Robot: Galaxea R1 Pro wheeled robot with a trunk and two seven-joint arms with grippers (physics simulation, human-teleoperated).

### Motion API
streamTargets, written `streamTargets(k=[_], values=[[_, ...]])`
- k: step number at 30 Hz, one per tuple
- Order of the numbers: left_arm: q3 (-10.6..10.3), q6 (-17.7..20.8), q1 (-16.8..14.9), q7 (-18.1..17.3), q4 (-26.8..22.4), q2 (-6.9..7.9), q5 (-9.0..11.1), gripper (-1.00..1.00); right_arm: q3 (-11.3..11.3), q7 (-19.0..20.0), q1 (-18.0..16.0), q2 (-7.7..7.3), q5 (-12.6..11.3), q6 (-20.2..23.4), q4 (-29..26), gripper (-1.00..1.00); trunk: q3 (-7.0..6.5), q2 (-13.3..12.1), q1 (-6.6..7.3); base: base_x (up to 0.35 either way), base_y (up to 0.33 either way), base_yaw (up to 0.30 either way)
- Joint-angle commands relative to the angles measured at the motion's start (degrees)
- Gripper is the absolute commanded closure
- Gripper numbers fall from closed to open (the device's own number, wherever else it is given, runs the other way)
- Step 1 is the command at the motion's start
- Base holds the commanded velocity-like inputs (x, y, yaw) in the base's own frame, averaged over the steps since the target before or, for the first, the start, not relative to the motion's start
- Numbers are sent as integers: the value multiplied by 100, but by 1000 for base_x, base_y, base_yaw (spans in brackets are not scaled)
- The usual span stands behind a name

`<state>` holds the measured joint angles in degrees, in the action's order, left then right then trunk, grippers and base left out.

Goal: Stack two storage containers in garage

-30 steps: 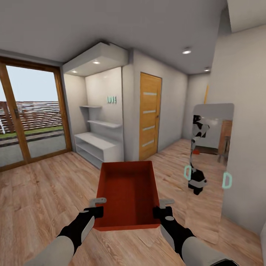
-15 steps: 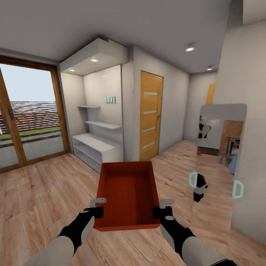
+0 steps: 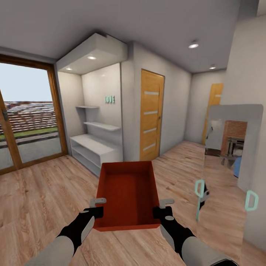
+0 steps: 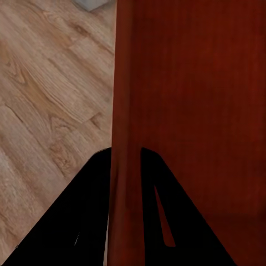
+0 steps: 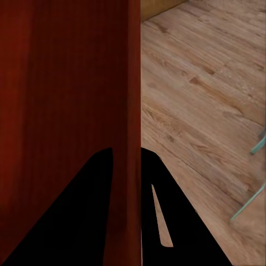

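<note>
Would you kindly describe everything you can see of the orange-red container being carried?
The container is an open, lidless rectangular bin with thin, plain orange-red walls and nothing inside. It is held level above the wood floor, long side pointing ahead. The left gripper clamps its left wall and the right gripper its right wall, near the closest end.

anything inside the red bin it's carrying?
Nothing visible: the storage container shows a bare red bottom in the head view, held by the left gripper and right gripper on its side walls. The strip just inside its near wall is hidden.

Head view forward-down over the storage container (image 3: 127,194); wrist views close against its side walls.
</note>
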<state>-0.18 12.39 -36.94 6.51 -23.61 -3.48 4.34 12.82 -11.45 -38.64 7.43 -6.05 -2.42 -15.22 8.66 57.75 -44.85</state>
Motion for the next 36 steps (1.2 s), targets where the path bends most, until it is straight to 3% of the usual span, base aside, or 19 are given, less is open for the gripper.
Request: streamTargets(k=[1, 7, 18, 36], values=[[9, 44, 3, 79, -12, 31, -74, 100, -148, -41, -12, -5, -10, -30, -8, 100, 8, 6, -4, 323, 0, 0], [9, 44, 3, 79, -13, 31, -74, 100, -159, -42, -12, -5, -10, -26, -8, 100, 8, 6, -4, 323, 0, -46], [9, 44, 3, 79, -12, 31, -74, 100, -149, -42, -12, -5, -10, -22, -8, 100, 8, 6, -4, 323, 67, -238], [9, 53, 3, 79, -12, 31, -65, 100, -148, -42, -12, -5, -10, -23, -8, 100, 8, 6, -4, 310, 192, -261]])
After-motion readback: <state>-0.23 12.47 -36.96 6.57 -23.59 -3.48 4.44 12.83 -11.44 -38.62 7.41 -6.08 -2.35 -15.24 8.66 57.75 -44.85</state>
